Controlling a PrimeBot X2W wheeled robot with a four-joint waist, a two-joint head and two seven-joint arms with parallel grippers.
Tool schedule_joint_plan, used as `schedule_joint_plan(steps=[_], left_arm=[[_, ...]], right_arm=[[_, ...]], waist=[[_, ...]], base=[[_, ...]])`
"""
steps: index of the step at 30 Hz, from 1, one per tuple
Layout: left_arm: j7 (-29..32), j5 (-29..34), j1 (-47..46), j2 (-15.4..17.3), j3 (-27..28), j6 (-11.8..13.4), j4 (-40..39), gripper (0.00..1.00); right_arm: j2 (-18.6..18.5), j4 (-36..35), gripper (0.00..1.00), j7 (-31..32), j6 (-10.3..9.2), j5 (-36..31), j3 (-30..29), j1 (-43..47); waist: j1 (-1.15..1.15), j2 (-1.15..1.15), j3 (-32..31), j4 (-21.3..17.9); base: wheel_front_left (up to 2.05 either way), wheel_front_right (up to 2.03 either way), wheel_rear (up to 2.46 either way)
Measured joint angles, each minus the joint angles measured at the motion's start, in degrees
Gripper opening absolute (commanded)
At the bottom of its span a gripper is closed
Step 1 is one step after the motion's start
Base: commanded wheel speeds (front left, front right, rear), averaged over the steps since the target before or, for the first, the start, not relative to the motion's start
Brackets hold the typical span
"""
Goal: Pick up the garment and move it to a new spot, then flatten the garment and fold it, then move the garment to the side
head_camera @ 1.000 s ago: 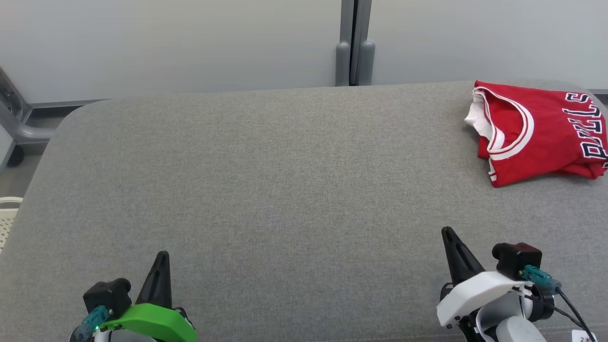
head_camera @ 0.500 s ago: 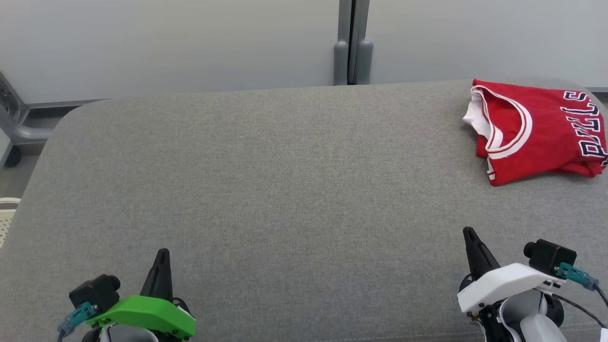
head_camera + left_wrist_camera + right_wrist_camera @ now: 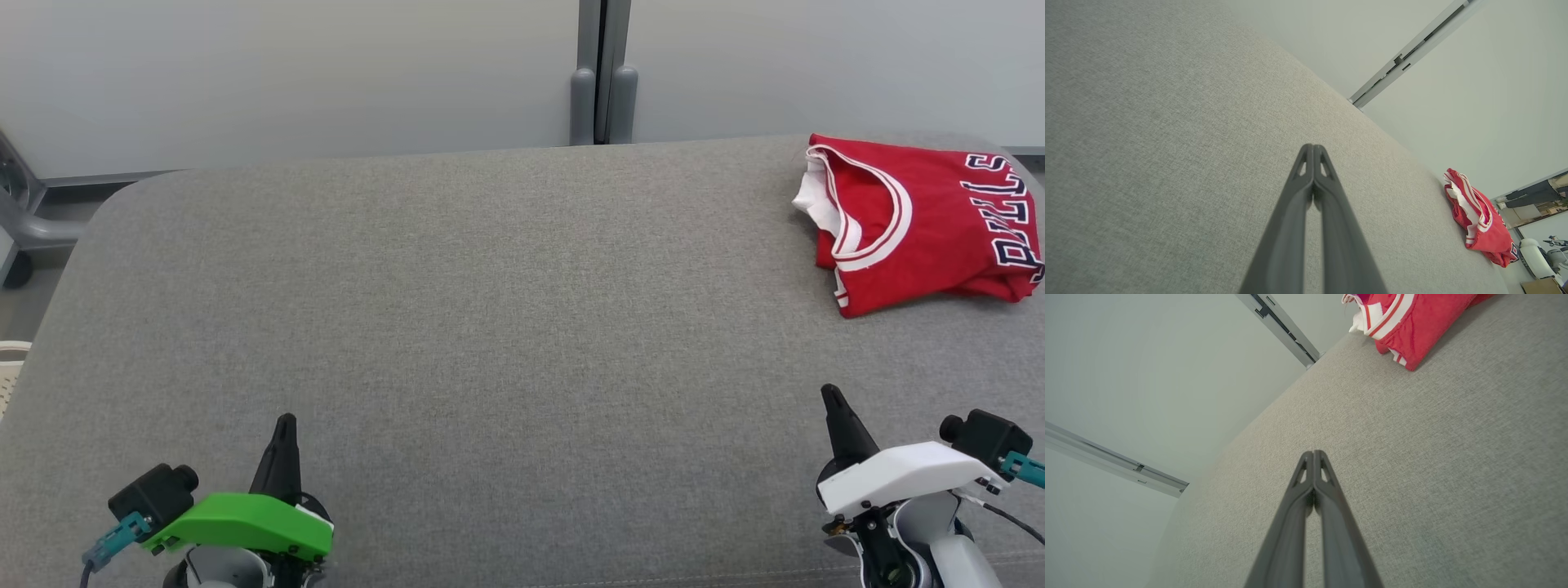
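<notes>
Grey woven cloth covers the wide padded bench [image 3: 457, 310], which runs back to a plain pale wall [image 3: 286, 73] split by a grey upright post [image 3: 600, 73]; a strip of floor [image 3: 33, 304] shows past the far left corner. The jersey [image 3: 922, 229] lies at the far right corner of the bench. It is red with white trim and dark lettering, bunched into a rough folded heap with the neck opening facing the middle of the bench. It looks light, thin and limp, probably a slick knit that will sag and slide over itself when lifted, so a pinch on one layer may drag the rest unevenly. The banded neck or a shoulder edge, where the fabric is doubled and firmer, seems the best place to take hold. The bench cloth looks rough enough to hold the fabric a little during flattening. The left gripper [image 3: 285, 423], at the near left, and the right gripper [image 3: 831, 394], at the near right, are both clenched on nothing, each with its fingers [image 3: 1286, 237] pressed together. Both are well apart from the jersey, the right one nearer to it.
</notes>
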Motion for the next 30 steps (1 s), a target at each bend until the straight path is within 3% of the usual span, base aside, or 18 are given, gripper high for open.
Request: schedule_joint_plan(steps=[30], left_arm=[[2.94, -14.37, -2.01, -3.58, 4.28, -3.61, -0.15, 0.00]], right_arm=[[-0.11, -0.07, 0.00, 6.03, -0.01, 18.74, -6.49, -1.18]], waist=[[0.00, 0.00, 0.29, -0.56]], base=[[0.00, 0.00, 0.00]])
